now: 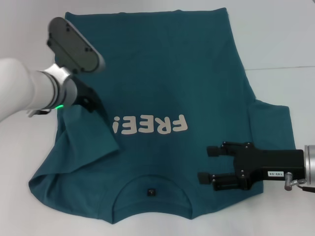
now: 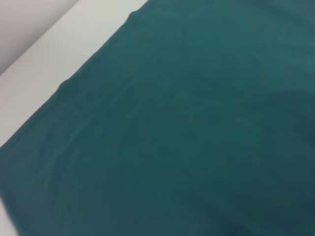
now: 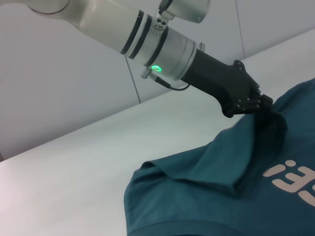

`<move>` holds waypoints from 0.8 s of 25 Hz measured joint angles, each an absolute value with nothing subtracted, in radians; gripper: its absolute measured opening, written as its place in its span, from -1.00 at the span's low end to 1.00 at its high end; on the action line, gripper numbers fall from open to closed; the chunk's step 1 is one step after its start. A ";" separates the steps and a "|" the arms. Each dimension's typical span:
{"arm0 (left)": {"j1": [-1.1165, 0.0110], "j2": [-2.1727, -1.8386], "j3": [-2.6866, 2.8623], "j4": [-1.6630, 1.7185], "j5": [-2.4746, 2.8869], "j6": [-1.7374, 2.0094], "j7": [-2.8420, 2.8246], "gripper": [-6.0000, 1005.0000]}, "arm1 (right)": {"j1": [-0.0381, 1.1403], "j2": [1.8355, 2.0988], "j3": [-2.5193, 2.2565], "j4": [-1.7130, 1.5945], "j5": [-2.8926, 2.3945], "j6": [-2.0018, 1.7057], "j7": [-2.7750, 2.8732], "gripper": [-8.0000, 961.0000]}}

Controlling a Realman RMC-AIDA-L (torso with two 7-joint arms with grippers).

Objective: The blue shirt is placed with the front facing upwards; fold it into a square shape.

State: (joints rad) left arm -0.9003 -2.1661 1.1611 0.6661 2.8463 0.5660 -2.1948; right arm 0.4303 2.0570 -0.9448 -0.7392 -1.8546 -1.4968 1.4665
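The blue shirt [image 1: 167, 73] lies face up on the white table, its collar and small black label [image 1: 151, 192] nearest me and the off-white "FREE!" lettering [image 1: 150, 125] in the middle. My left gripper [image 1: 98, 109] is shut on the shirt's left edge and holds a flap of it lifted over the front, beside the lettering. The right wrist view shows that pinch [image 3: 261, 104] with cloth draped below it. My right gripper [image 1: 209, 164] is open just above the shirt's right side, near the right sleeve. The left wrist view is mostly filled with teal cloth [image 2: 197, 137].
The white table [image 1: 285, 39] shows around the shirt on the left, right and far side. The shirt's left sleeve area lies rumpled and doubled over near the front left [image 1: 64, 162]. A pale wall [image 3: 59, 88] stands behind the table.
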 joint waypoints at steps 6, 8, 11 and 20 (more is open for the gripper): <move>-0.927 -2.175 1.201 0.619 2.828 0.536 -2.198 -0.88 | 0.431 2.057 -0.947 -0.735 -1.855 -1.492 1.466 0.91; -0.928 -2.176 1.222 0.614 2.812 0.531 -2.200 -0.85 | 0.432 2.057 -0.949 -0.734 -1.854 -1.490 1.466 0.92; -0.922 -2.176 1.275 0.619 2.777 0.516 -2.214 -0.76 | 0.435 2.057 -0.951 -0.733 -1.855 -1.490 1.466 0.91; -0.806 -2.165 1.308 0.873 2.531 0.618 -2.352 -0.39 | 0.428 2.057 -0.941 -0.739 -1.849 -1.496 1.470 0.91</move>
